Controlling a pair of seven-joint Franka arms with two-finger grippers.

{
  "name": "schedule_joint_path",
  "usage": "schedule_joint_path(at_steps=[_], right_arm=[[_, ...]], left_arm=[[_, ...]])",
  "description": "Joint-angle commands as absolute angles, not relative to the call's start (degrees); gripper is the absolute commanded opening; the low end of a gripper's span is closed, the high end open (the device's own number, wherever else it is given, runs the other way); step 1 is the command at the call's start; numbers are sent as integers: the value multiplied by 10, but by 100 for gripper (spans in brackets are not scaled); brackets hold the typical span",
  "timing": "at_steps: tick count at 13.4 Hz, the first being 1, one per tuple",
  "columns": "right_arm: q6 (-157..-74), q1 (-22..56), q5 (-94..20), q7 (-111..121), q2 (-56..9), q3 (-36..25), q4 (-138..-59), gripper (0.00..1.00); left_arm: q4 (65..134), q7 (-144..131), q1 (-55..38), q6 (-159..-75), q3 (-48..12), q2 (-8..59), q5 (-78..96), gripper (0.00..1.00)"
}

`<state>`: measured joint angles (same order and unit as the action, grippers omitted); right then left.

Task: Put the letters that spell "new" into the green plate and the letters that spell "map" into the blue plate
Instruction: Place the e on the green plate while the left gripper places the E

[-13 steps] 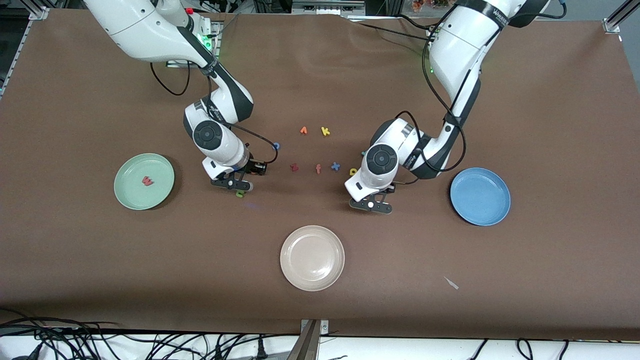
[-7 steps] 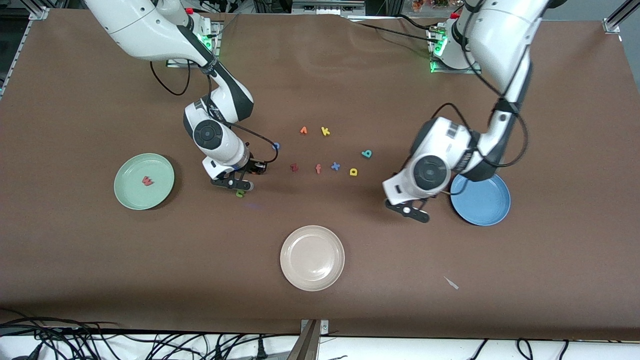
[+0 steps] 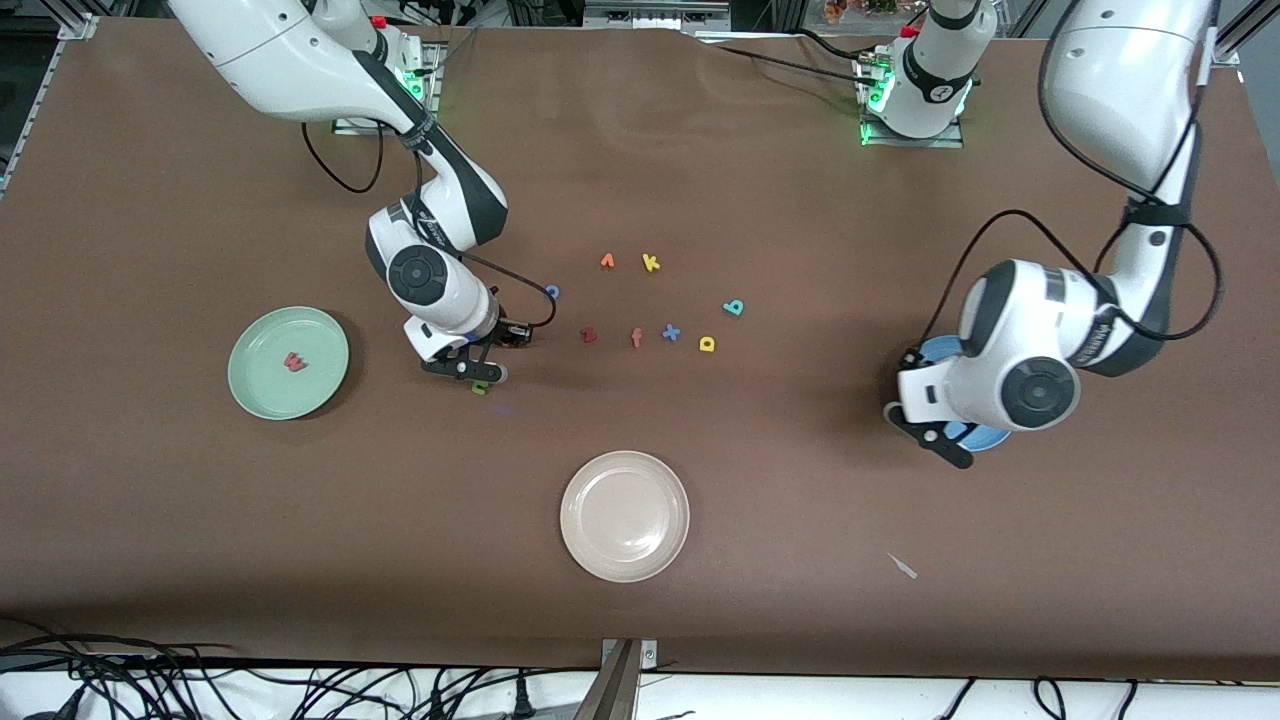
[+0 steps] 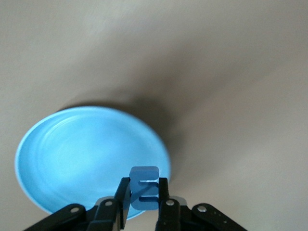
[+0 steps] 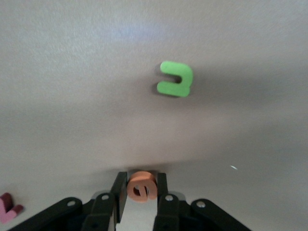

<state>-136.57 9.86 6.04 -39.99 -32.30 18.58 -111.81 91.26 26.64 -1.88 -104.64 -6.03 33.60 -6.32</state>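
My left gripper pinches the blue m over the blue plate rim. Right gripper clamps the orange e low at the table, green n just beside. Pinkish-red w lies in the green plate.

The worktop wears a matt brown covering, finely grained. The blue plate under the left end effector looks smooth and softly glossy, and the cream plate shines too. The blue m and orange e, pinched in black matt plastic fingers, look like matt foam, as does the green n.
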Motion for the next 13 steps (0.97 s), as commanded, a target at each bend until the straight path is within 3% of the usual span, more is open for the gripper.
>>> schedule_joint_path(at_steps=[1, 2, 6, 7, 8, 9, 13], right_arm=[[-1298, 94, 63, -367, -299, 165, -1088, 8], [-1279, 94, 63, -336, -286, 148, -1088, 8], [-1233, 94, 63, -216, -245, 82, -1104, 8], [-1234, 94, 63, -186, -237, 68, -1113, 8], [-1236, 94, 63, -163, -226, 55, -1124, 8], [-1240, 94, 63, -132, -213, 39, -1138, 8], [-1301, 94, 63, 15, -180, -50, -1209, 8]], left_arm=[[939, 323, 13, -1055, -69, 337, -73, 6], [949, 330, 14, -1074, -69, 341, -74, 12], [1028, 363, 34, -1188, -72, 352, -66, 16], [1050, 363, 34, -1219, -72, 351, -66, 41], [1061, 366, 36, -1236, -72, 349, -66, 92], [1062, 368, 35, -1234, -72, 337, -67, 100], [1029, 344, 11, -1145, -81, 289, -66, 100]])
